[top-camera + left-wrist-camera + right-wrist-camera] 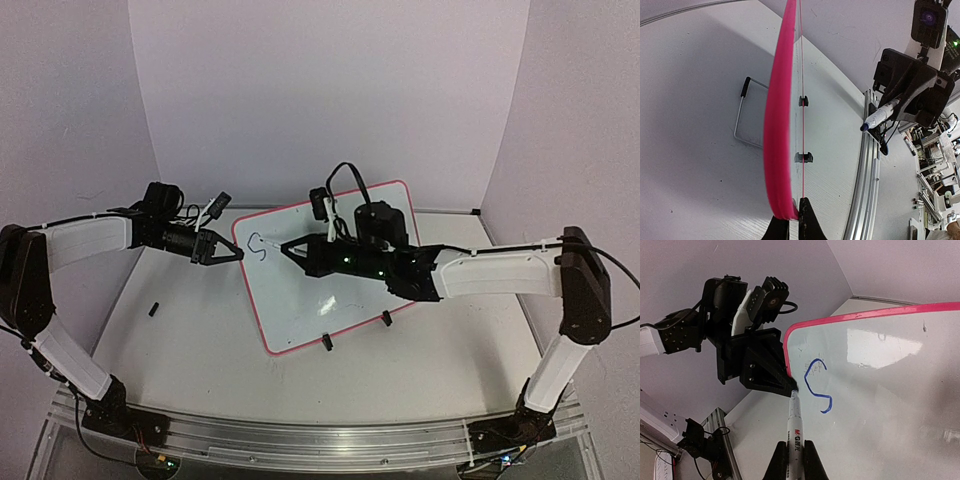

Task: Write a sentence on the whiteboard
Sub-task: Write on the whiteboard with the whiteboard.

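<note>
The whiteboard [330,275] stands tilted at the table's middle on two black clip feet [326,341]. It has a red-pink rim. Of the sentence, only a blue "S" [258,245] shows, near the board's upper left corner; it also shows in the right wrist view [819,387]. My left gripper [236,255] is shut on the board's left rim [777,125]. My right gripper [292,249] is shut on a white marker [795,427]. The marker's tip [793,390] shows just right of the "S" in the top view. In the left wrist view the marker [879,116] looks held off the board's face.
A small black cap-like piece [154,309] lies on the table at the left. A wire stand [742,115] sits behind the board. The aluminium rail [320,440] runs along the near edge. Pale walls close in the back and sides.
</note>
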